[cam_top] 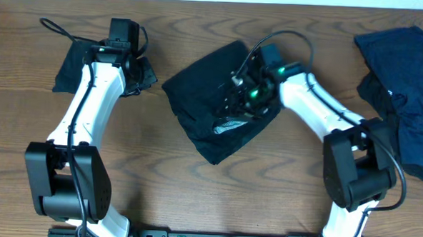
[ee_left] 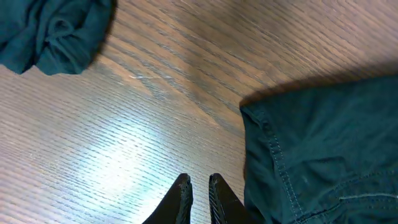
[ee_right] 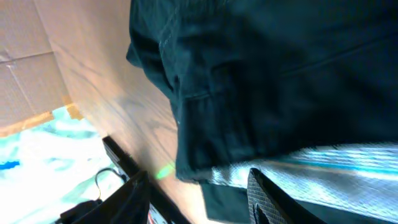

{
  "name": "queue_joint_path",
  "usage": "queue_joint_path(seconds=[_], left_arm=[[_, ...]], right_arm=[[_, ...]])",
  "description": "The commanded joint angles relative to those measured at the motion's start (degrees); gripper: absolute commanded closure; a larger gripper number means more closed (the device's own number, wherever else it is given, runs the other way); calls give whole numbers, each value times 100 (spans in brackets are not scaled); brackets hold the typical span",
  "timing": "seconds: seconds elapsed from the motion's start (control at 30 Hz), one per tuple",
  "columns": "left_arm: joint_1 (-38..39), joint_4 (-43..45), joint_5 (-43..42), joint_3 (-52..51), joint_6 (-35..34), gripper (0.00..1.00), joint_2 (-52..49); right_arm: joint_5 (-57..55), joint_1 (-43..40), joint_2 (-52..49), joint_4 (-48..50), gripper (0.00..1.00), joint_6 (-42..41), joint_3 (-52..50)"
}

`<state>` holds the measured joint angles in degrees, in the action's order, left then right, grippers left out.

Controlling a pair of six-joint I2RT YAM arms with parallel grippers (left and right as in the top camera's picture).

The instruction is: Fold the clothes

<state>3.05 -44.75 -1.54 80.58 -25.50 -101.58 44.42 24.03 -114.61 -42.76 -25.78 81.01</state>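
The right gripper [ee_right: 196,175] hangs low over the black garment [cam_top: 205,107] with its two fingers standing well apart, open. One finger is over the pale grey-white strip [ee_right: 329,167] of the garment's inside, the other is past the fabric's edge above bare wood, and the folded hem lies between them. Whether either finger presses the cloth cannot be told. From overhead, that gripper and its wrist cover the right half of this garment, which lies roughly folded in the middle of the table [cam_top: 193,203], its pale strip showing near the lower right edge. The left gripper [ee_left: 199,182] is nearly closed, only a slim gap between its fingers. It holds nothing and is over bare wood just beside the black garment's stitched left edge. Behind it, a small dark cloth [cam_top: 70,69] lies bunched at the table's upper left, partly hidden by the left arm. Navy garments [cam_top: 413,84] lie piled at the far right, well apart from both grippers. Cardboard [ee_right: 25,62] shows beyond the table edge in the right wrist view.
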Motion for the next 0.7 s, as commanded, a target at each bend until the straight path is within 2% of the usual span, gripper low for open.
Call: queue_joint_path(seconds=[0.0, 0.1, 0.23, 0.4, 0.53, 0.67], left_arm=[[-9, -17, 50, -20, -52, 87, 37], [-9, -20, 50, -24, -50, 87, 31], [-9, -22, 50, -61, -50, 87, 31], [-9, -15, 50, -127, -52, 87, 31], [-9, -22, 50, -133, -50, 86, 31], [-9, -17, 48, -133, -55, 87, 31]], right_arm=[[352, 234, -81, 533, 51, -922, -238], [208, 387, -81, 914, 51, -1217, -319], [-35, 507, -81, 949, 52, -1257, -319], [503, 514, -79, 935, 50, -1338, -319], [903, 411, -79, 671, 47, -1338, -319], [796, 374, -79, 345, 46, -1270, -319]])
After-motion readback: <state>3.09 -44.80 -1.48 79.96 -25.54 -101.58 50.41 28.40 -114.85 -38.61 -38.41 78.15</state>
